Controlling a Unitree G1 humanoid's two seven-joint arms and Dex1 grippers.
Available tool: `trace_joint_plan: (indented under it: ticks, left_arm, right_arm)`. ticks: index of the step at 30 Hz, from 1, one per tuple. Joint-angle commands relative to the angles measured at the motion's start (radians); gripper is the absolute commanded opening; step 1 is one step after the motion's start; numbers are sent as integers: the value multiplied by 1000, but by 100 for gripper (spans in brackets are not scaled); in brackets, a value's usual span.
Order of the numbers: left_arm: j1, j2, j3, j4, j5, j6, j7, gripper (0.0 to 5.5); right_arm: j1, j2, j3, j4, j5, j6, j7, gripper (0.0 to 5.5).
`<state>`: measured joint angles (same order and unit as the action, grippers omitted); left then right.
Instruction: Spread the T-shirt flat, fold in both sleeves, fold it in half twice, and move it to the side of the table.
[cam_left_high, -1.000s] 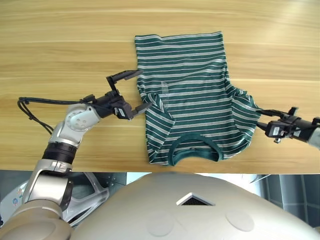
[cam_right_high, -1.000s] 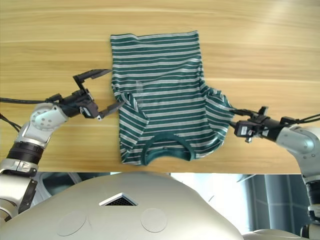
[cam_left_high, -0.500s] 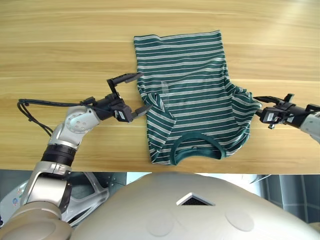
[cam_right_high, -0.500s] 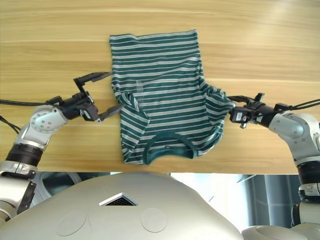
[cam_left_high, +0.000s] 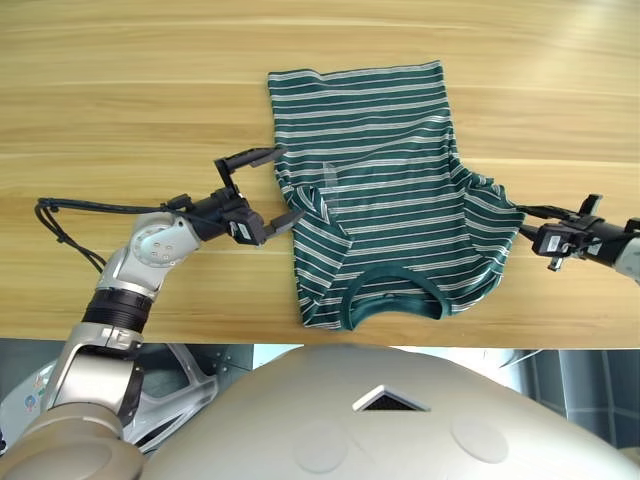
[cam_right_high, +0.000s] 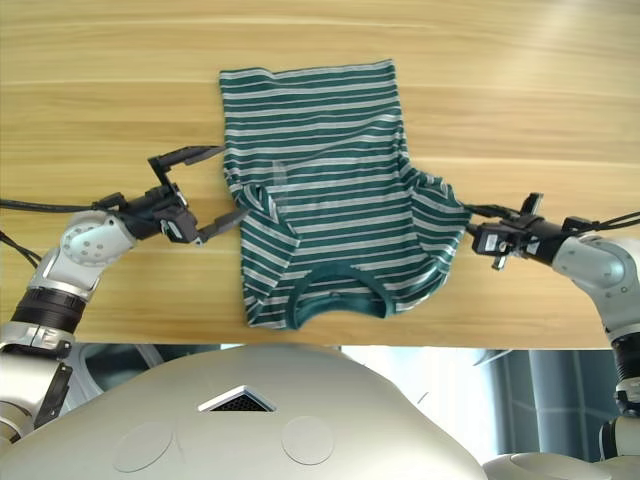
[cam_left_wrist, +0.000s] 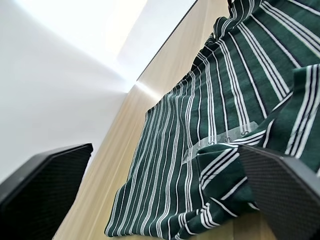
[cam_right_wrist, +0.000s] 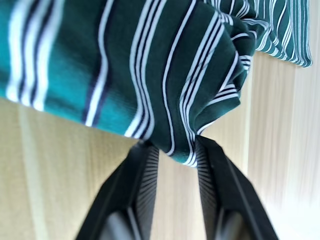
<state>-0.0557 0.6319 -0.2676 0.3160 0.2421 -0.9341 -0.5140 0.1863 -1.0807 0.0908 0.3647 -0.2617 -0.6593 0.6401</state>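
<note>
A green T-shirt with white stripes (cam_left_high: 380, 170) lies on the wooden table (cam_left_high: 130, 80), collar toward me, hem at the far side. The left sleeve is bunched against the body. My left gripper (cam_left_high: 290, 182) stands open at the shirt's left edge, its fingers (cam_left_wrist: 45, 185) on either side of the crumpled left sleeve (cam_left_wrist: 225, 165) without touching it. My right gripper (cam_right_wrist: 174, 145) is shut on the edge of the right sleeve (cam_right_wrist: 150, 75), low over the table at the shirt's right side (cam_right_high: 478, 232).
The table's near edge (cam_left_high: 200, 343) runs just below the collar. Bare wood stretches to the left, to the right and beyond the hem. A black cable (cam_left_high: 70, 205) trails from my left arm over the table.
My right gripper came in to the right sleeve, closed on it, then drew back to the right, tugging the sleeve slightly outward. The left gripper has barely moved.
</note>
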Motion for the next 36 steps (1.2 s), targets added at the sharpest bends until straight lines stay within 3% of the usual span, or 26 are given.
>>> trace_joint_plan:
  ticks: [1,4,9,15,22,36]
  left_arm:
    - [4,8,-4,-5,11,1,-1,540]
    - [4,7,-5,-5,11,1,-1,540]
    - [-3,2,-7,4,13,-1,1,540]
    - [-15,-12,-10,31,29,-10,12,540]
    - [-29,-27,-16,47,46,-13,16,540]
    - [-45,-46,-30,65,70,-8,30,540]
  right_arm:
    - [23,0,41,42,-46,17,28,66]
    - [17,3,42,46,-44,9,20,3]
    - [16,-5,29,36,-24,0,14,3]
    - [58,-55,-110,-104,112,-46,14,3]
    - [33,-52,-157,-207,124,-14,35,3]
    - [-66,-3,-49,-388,81,16,109,3]
